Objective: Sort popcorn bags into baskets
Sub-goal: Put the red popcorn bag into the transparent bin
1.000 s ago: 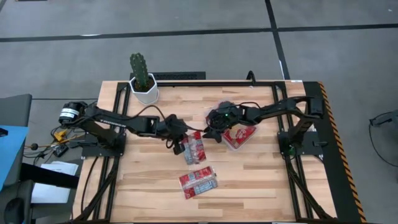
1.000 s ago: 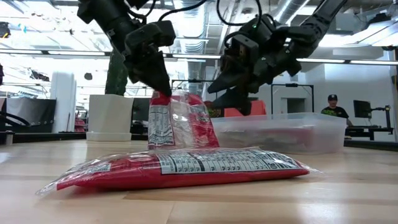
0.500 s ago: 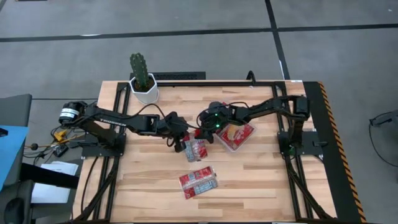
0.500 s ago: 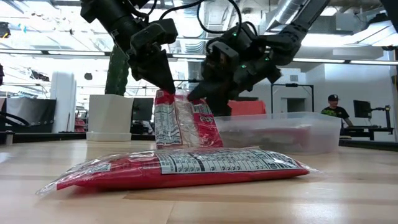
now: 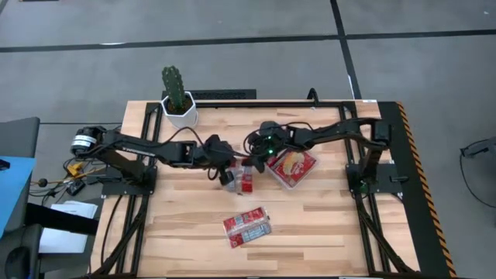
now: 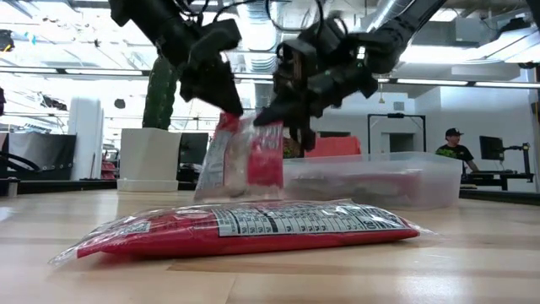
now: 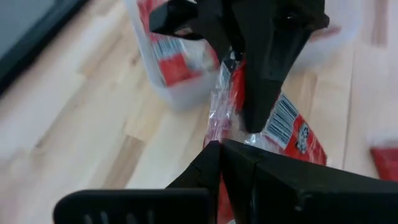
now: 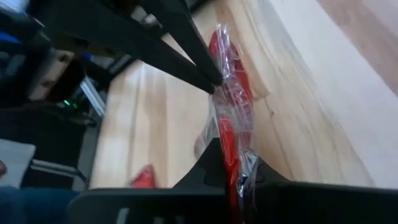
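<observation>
Both arms meet mid-desk: the left pincer (image 5: 225,167) and the right pincer (image 5: 253,160) each pinch an end of one popcorn bag (image 6: 240,159), held upright just left of the clear basket (image 6: 439,176), which already holds red packets. A second bag (image 5: 247,226) lies nearer. A clean handover likely needs the left pincer to let go before the right carries the bag over the rim.

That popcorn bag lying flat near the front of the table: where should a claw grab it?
The flat bag lies alone on the table, so I'd come straight down and pinch a crimped end seam, probably the nearer end. The thin seam suits the claw better than the slippery middle.
</observation>
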### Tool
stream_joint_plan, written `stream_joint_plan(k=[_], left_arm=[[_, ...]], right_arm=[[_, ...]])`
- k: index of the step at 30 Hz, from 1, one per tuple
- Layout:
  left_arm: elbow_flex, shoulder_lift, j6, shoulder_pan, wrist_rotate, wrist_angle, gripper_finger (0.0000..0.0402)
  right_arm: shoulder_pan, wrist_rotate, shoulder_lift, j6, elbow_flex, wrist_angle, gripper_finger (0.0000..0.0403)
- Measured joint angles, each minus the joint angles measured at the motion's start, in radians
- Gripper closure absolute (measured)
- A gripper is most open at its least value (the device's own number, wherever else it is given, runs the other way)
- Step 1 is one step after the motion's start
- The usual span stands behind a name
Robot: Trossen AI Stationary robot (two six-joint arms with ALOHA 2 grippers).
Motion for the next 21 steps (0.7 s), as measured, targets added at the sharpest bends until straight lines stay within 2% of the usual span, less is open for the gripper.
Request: stream_joint_plan(k=[5,12,17,21], left_arm=[[0.040,-0.090,0.028,0.004,-0.064,-0.040,0.0381],[0.092,-0.240,0.131,0.009,-0.254,-0.054,0.0326],[0.093,-0.315,0.074,0.027,-0.276,-0.110,0.0292],[0.091,-0.320,0.017,0.035,-0.276,-0.173,0.0275]], right_arm=[[-0.037,0.005,-0.104,0.035,0.002,-0.081,0.0395],[-0.154,0.086,-0.286,0.050,0.002,-0.309,0.0396],[-0.263,0.112,-0.440,0.067,-0.054,-0.356,0.0396],[-0.349,0.117,-0.543,0.118,-0.151,-0.342,0.0396]])
